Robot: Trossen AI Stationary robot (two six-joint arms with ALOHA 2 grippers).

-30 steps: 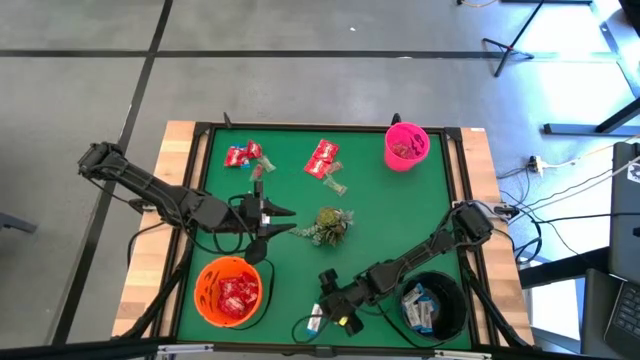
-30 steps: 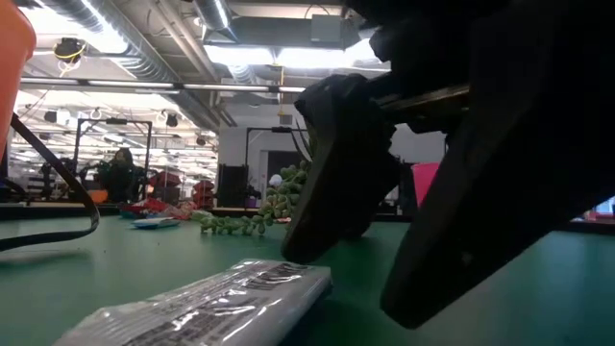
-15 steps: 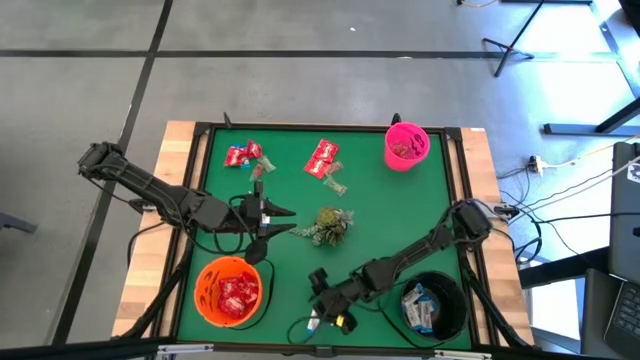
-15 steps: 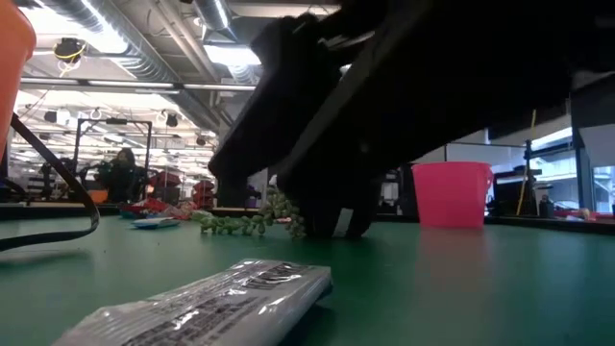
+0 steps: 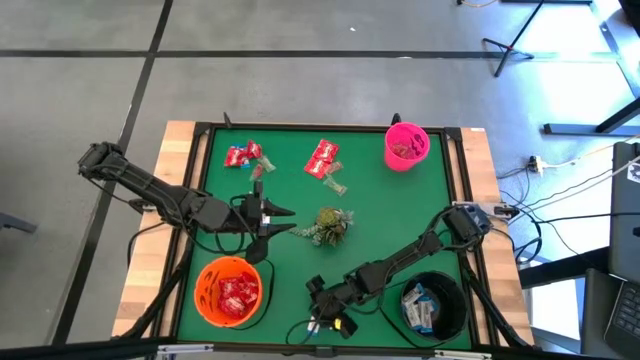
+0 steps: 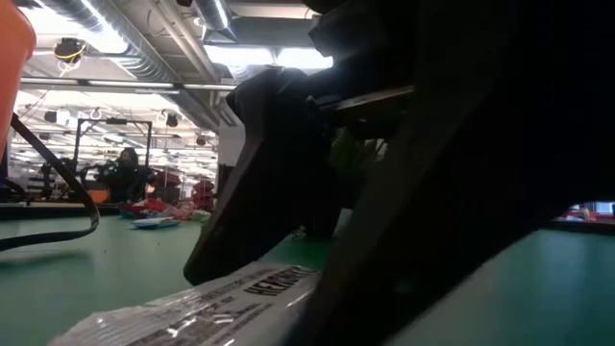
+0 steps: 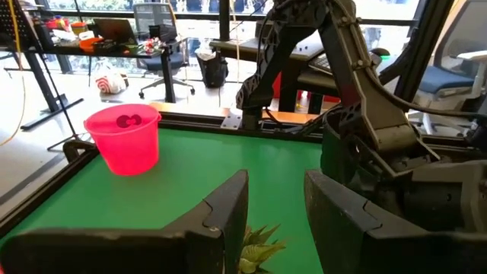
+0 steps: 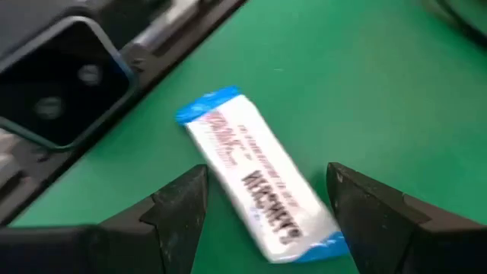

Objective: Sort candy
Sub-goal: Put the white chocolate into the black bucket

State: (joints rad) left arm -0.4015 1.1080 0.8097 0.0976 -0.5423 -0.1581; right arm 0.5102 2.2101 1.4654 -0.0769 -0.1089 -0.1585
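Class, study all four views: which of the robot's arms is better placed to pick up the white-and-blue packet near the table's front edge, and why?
Right. The right gripper hangs open straddling the white-and-blue packet. The left gripper waits, open, beside the green sprig, farther off.

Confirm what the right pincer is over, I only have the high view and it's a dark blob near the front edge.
Observer: The right pincer is open and straddles a white-and-blue candy bar that lies flat on the green table.
Operator: Touching it yet?
Observer: Cannot tell for certain; in the right wrist view the fingers sit on either side of the bar with green showing between.
Operator: Left arm?
Observer: The left pincer is open, above the green sprig, facing the pink bucket.
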